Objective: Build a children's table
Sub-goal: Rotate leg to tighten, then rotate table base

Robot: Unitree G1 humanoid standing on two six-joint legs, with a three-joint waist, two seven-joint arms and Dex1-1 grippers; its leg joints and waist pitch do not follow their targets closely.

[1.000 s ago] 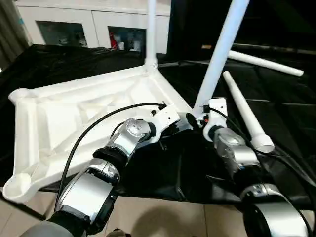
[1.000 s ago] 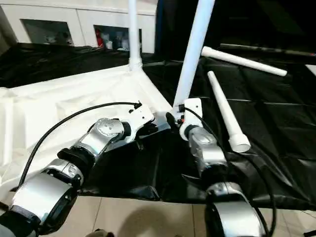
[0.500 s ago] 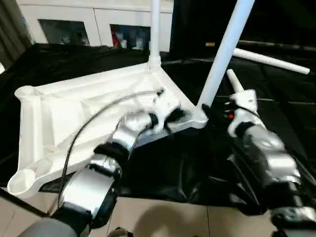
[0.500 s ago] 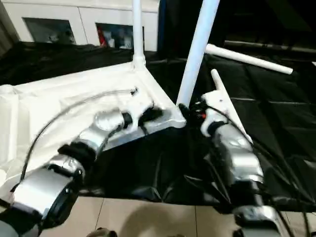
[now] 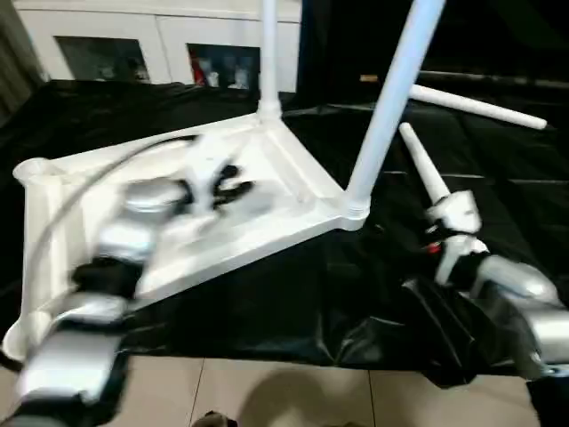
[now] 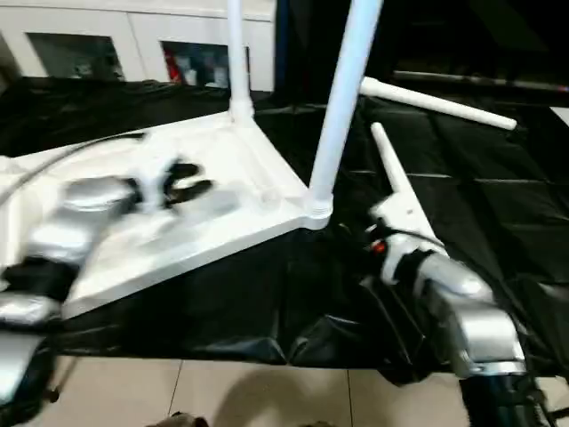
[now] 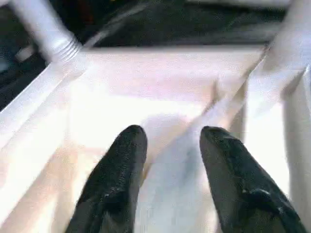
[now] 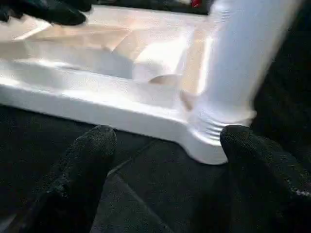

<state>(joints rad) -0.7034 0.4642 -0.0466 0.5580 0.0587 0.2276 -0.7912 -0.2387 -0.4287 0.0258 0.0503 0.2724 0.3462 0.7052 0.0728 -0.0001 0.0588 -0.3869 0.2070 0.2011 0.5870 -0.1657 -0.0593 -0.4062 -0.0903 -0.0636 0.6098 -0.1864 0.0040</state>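
Note:
The children's table lies upside down on black cloth, its white ribbed underside (image 5: pixel 98 191) facing up. Two legs stand in corner sockets: one at the far corner (image 5: pixel 268 53), one at the near right corner (image 5: pixel 391 98). Two loose legs lie to the right, one far back (image 5: pixel 480 107) and one nearer (image 5: pixel 425 169). My left gripper (image 5: pixel 238 181) hovers open over the ribbed underside, with nothing between its fingers (image 7: pixel 124 155). My right gripper (image 8: pixel 167 145) stands wide open just short of the near right corner socket (image 8: pixel 214 126), touching nothing.
A black cloth (image 5: pixel 267 294) covers the platform, and its front edge drops to a tiled floor (image 5: pixel 293 391). A white cabinet with glass doors (image 5: pixel 133 44) stands behind. My left arm's cable (image 5: pixel 89 182) arcs over the table's underside.
My left gripper has opened and swung left, away from the near right corner and over the table's underside. My right arm has drawn back from the standing leg.

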